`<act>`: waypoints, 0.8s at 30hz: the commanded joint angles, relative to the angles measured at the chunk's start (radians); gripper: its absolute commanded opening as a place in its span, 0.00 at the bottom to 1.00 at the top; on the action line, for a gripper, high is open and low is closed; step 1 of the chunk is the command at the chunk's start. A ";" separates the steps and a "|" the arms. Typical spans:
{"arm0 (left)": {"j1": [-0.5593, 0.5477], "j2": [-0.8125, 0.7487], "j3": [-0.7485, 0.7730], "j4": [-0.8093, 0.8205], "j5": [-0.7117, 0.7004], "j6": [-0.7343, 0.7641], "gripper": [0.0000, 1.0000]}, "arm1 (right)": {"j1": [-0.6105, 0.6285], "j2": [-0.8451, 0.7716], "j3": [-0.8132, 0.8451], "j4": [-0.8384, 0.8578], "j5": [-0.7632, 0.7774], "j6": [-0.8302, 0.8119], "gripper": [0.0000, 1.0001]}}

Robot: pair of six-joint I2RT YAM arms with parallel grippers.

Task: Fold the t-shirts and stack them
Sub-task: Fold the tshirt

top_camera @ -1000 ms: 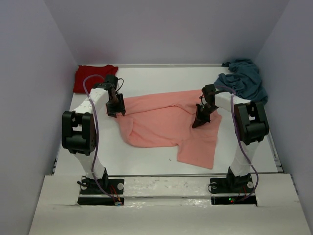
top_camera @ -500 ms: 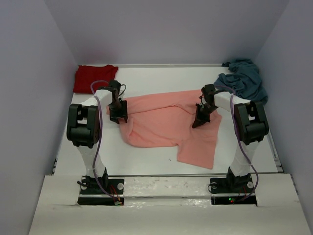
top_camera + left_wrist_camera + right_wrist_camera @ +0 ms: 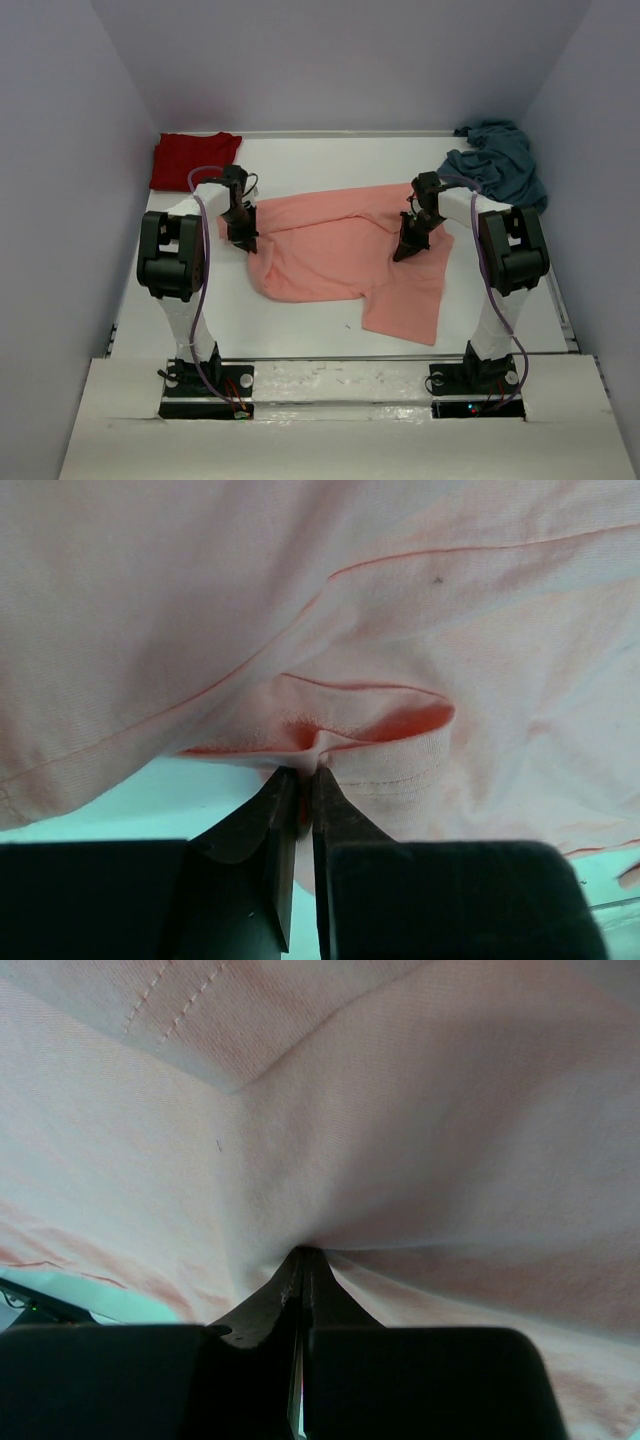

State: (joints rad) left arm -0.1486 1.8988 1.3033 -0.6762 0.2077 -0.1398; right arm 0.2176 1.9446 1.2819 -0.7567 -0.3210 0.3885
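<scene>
The left gripper (image 3: 241, 232) now stands at the left edge of the salmon-pink shirt (image 3: 330, 250), having shifted in from a position slightly further left one second earlier, with the arm's elbow swung round to suit. Within the last half second its jaws have come together: the left wrist view shows the two fingers nearly touching, with a small ridge of hem fabric pinched between the tips of the left gripper (image 3: 303, 775). The right gripper (image 3: 407, 248) has not moved over the same interval. It is clenched on the same shirt near the right side, and the right wrist view shows cloth drawn into a peak at the closed tips of the right gripper (image 3: 300, 1255). The salmon-pink shirt lies spread but crumpled across the middle of the table (image 3: 300, 320), one portion trailing toward the near edge. The dark red shirt (image 3: 195, 158) lies at the far left corner and the teal-blue shirt (image 3: 498, 165) is bunched at the far right corner, both close to the arms. Judgement: with both sides now gripped, the shirt is ready to be lifted or stretched flat. Folding has not begun and no stack exists, so the task is at an early stage. The left pinch takes little fabric and may slip under tension.
</scene>
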 commanded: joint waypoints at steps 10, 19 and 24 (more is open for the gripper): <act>0.026 -0.136 -0.001 -0.140 -0.113 -0.081 0.14 | 0.008 0.056 0.036 -0.012 0.095 -0.010 0.00; 0.067 -0.239 -0.102 -0.180 -0.064 -0.122 0.20 | 0.008 0.097 0.079 -0.030 0.117 -0.017 0.00; 0.069 -0.287 -0.148 -0.181 -0.033 -0.147 0.26 | 0.008 0.109 0.097 -0.039 0.117 -0.017 0.00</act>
State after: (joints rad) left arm -0.0799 1.6722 1.1835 -0.8066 0.1394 -0.2611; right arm 0.2176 2.0071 1.3651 -0.8398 -0.3130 0.3885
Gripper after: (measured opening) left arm 0.253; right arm 0.009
